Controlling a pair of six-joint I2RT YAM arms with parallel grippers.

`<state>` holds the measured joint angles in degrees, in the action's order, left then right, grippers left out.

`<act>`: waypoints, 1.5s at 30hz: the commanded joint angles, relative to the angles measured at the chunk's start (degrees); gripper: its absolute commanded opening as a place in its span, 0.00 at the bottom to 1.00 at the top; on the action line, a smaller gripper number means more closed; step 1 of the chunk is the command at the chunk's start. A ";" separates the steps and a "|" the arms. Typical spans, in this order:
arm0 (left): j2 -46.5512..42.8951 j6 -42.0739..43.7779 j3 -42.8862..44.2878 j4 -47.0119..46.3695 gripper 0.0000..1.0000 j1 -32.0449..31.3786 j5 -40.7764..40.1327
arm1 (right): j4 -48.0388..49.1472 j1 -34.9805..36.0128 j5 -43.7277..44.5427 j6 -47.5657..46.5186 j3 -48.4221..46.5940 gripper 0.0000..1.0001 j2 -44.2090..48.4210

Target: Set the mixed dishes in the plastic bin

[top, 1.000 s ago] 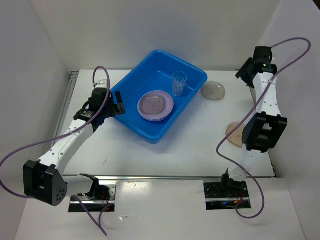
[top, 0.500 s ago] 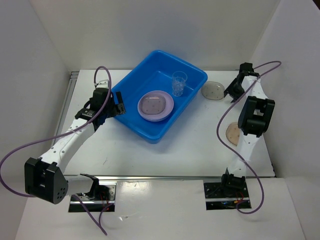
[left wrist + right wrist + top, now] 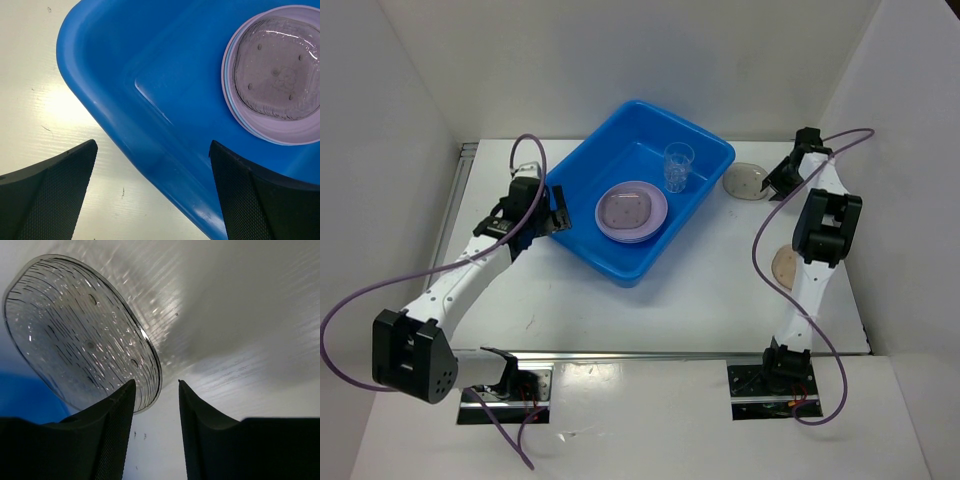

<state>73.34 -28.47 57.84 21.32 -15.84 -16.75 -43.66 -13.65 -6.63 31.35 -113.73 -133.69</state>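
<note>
The blue plastic bin (image 3: pixel 582 167) holds a stack of lavender plates with a speckled plate on top (image 3: pixel 631 211) and a clear ribbed cup (image 3: pixel 678 166). My left gripper (image 3: pixel 552 213) is open and empty over the bin's left rim. In the left wrist view the bin wall (image 3: pixel 165 75) runs between the fingers (image 3: pixel 50 185), with the plate stack (image 3: pixel 277 75) beyond. A speckled grey plate (image 3: pixel 745 181) lies on the table right of the bin. My right gripper (image 3: pixel 775 183) is closing at its right edge. The plate (image 3: pixel 80 330) has its rim just ahead of the gripper (image 3: pixel 156 385).
A tan speckled plate (image 3: pixel 786 267) lies on the table at the right, partly hidden by the right arm's elbow (image 3: pixel 825 228). White walls close in on the left, back and right. Purple cables loop from both arms.
My right gripper has swung down and left from the far right corner to the grey plate's edge. The left gripper has barely shifted at the bin's rim.
</note>
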 commanded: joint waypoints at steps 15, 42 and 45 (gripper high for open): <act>1.54 1.75 0.51 -2.51 1.00 0.37 -1.62 | 1.30 0.82 -1.99 1.00 -4.56 0.07 -3.60; 1.54 1.22 2.10 -2.51 1.00 0.37 0.14 | 14.14 13.01 10.16 -1.11 10.22 0.01 43.08; 1.54 1.22 2.10 -1.99 1.00 0.37 0.14 | 8.88 22.24 7.25 -4.36 5.04 0.01 37.99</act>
<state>74.87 -28.36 57.87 20.78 -15.84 -17.17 -32.67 1.37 7.77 30.55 -105.03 -90.63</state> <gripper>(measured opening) 1.000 0.020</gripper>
